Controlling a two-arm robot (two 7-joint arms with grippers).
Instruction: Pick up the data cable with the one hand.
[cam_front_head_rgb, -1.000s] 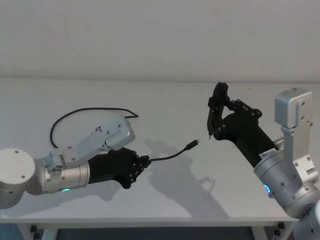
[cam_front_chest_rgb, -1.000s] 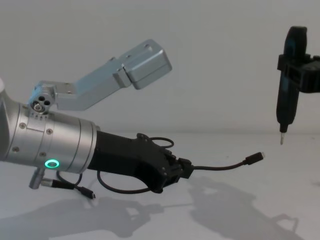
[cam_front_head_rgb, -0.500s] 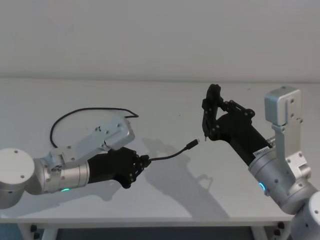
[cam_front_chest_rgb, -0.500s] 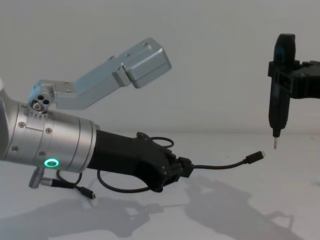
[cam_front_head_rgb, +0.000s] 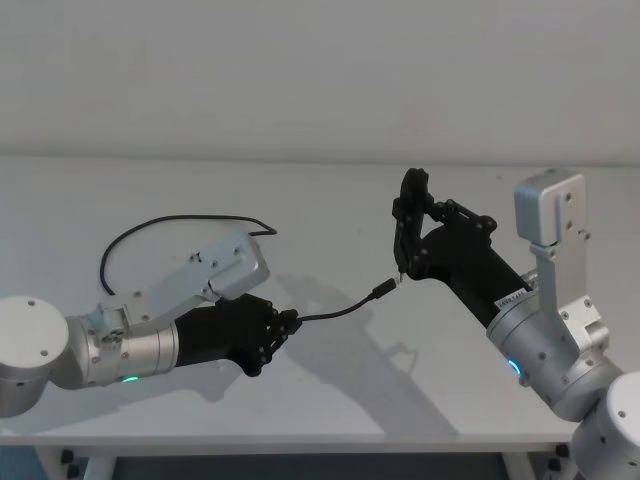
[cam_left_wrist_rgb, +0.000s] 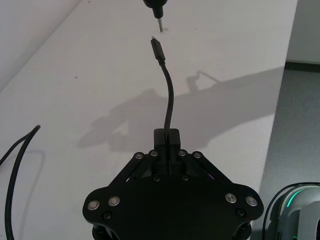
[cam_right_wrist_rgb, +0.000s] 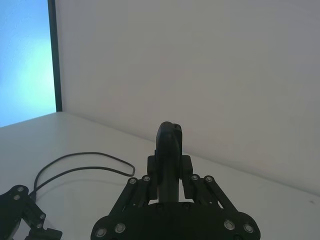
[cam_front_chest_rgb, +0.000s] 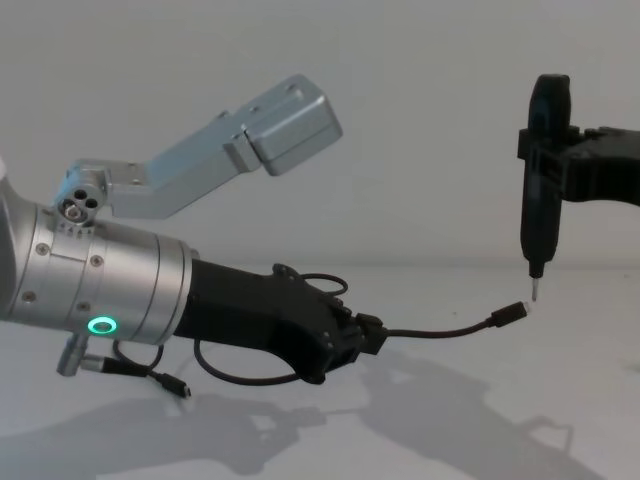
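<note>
Gripping the data cable (cam_front_head_rgb: 340, 309) in the left gripper (cam_front_head_rgb: 287, 326), jaws pinched narrow on it a short way back from the metal-tipped plug (cam_front_chest_rgb: 508, 316). Carrying that short end out roughly level, raised clear of the worktop (cam_front_head_rgb: 330, 200); leaving the long remainder looped flat on the worktop farther back. Holding a pen-like tool (cam_front_chest_rgb: 543, 190) upright in the right gripper (cam_front_head_rgb: 420, 232), jaws closed on its body, tip just above the plug; cannot tell whether touching. To finish the pick-up well: hold the pinch firm, raise slowly to draw the trailing loop up without snagging, watch for slip through the jaws under the added weight, and steer the plug wide of the tool tip.
</note>
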